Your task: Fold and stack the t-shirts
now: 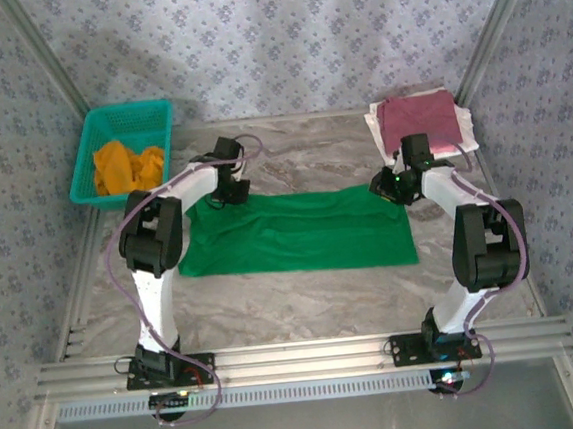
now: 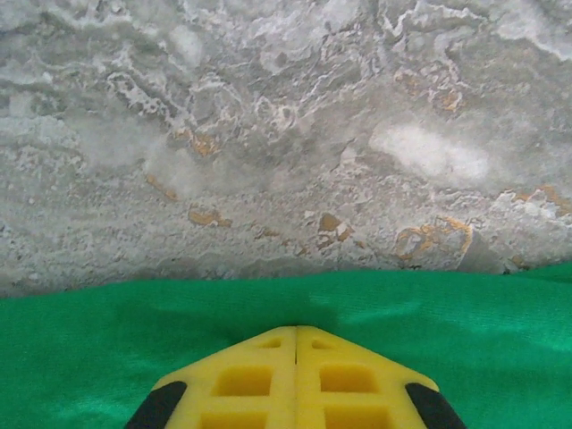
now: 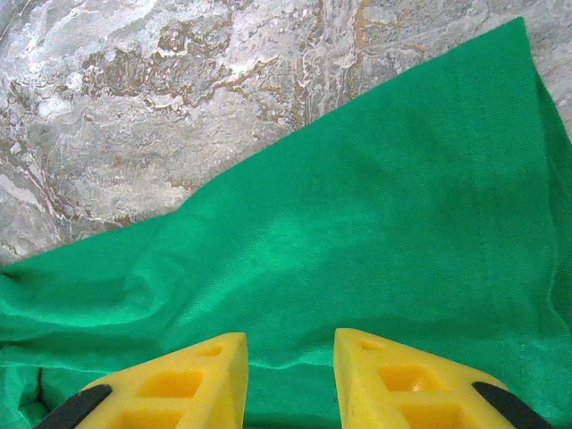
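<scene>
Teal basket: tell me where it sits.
In the top view the teal basket sits at the table's far left corner, holding an orange shirt.

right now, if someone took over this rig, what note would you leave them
Left pincer: shut on the far edge of the green t-shirt.
Right pincer: open, above its far right corner.
Green t-shirt lies flat mid-table, fold unfinished.
Done: maroon-pink t-shirt folded on a white t-shirt, far right.
Left: finish and stack green, then the orange t-shirts in the teal basket.
</scene>
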